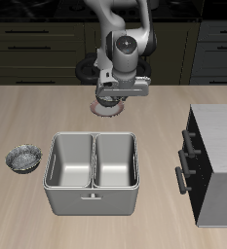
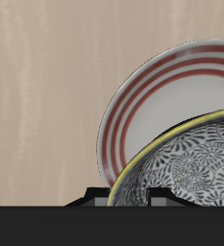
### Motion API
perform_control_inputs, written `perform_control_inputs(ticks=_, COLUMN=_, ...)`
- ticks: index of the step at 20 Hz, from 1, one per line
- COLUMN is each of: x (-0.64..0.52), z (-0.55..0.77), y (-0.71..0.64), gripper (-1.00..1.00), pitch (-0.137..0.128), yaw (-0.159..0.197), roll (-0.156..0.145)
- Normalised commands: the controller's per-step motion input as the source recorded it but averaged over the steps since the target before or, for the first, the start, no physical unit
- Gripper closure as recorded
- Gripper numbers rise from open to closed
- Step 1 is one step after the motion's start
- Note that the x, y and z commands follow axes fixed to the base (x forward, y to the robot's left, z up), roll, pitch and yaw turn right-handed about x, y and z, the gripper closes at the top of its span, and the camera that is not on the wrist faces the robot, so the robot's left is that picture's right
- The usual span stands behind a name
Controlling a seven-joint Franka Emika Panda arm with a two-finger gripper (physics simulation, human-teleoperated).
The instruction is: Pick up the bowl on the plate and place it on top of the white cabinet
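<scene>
The plate point(image 2: 157, 91), pale with reddish rings, lies on the wooden table at the back; in the exterior view most of it point(image 1: 107, 108) shows below the hand and bowl. The bowl point(image 2: 195, 163), dark with a silvery pattern and a yellowish rim, sits close before the wrist camera and covers part of the plate. My gripper point(image 1: 113, 100) is directly over the plate. In the wrist view the gripper point(image 2: 128, 198) has its two fingers close together with the bowl's rim between them. The white cabinet point(image 1: 222, 136) stands at the table's side, nearer the front edge.
A look-alike bowl point(image 1: 24, 158) sits alone on the table, away from the plate. A grey two-compartment tray point(image 1: 91, 199) stands at the table's middle front, between that bowl and the cabinet. Dark kitchen cupboards run behind the table.
</scene>
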Motion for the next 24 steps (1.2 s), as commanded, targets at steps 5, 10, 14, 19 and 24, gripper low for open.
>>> perform_control_inputs(ticks=5, x=0.01, z=0.11, y=0.01, gripper=1.0, pitch=-0.011, yaw=0.017, roll=-0.001)
perform_control_inputs(ticks=10, x=0.0, z=0.46, y=0.0, gripper=1.0, pitch=-0.076, yaw=0.004, roll=0.0)
perform_control_inputs(ticks=14, x=-0.05, z=0.46, y=0.05, gripper=1.0, pitch=-0.085, yaw=-0.001, roll=0.018)
perform_control_inputs(ticks=19, x=-0.02, z=0.5, y=0.01, gripper=1.0, pitch=-0.072, yaw=-0.005, roll=-0.003)
perform_control_inputs(ticks=24, x=0.0, z=0.35, y=0.0, gripper=1.0, pitch=-0.041, yaw=-0.002, roll=0.016)
